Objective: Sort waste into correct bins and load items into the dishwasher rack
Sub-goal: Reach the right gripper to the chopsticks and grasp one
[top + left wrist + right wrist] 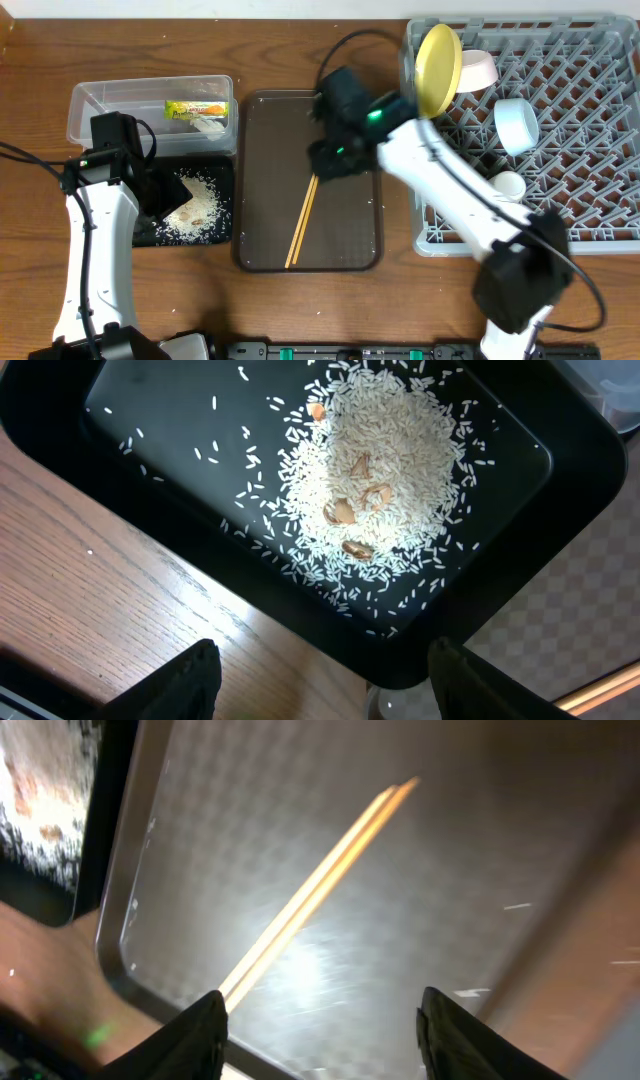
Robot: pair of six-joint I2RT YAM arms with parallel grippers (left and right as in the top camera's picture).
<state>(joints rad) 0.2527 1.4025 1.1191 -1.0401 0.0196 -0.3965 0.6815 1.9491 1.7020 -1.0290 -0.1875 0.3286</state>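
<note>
My left gripper [320, 660] is open and empty. It hovers over the near edge of the black tray [160, 420], which holds a heap of white rice grains [385, 470] with a few brown bits. In the overhead view it is over the tray's left part [158, 192]. My right gripper [320, 1010] is open and empty above the two wooden chopsticks [320, 885], which lie side by side on the brown serving tray [480, 870]. The printed wrapper [195, 108] lies in the clear tub [90, 105]. The grey rack [600, 30] holds the yellow plate [438, 55], a white bowl [478, 70], the light blue bowl [516, 125] and a small cup [508, 185].
The brown serving tray [355, 220] sits between the black tray [222, 175] and the rack. The chopsticks [302, 222] lie diagonally on it. Bare wood table runs along the front and the far left. My right arm stretches from the front right across the rack's left edge.
</note>
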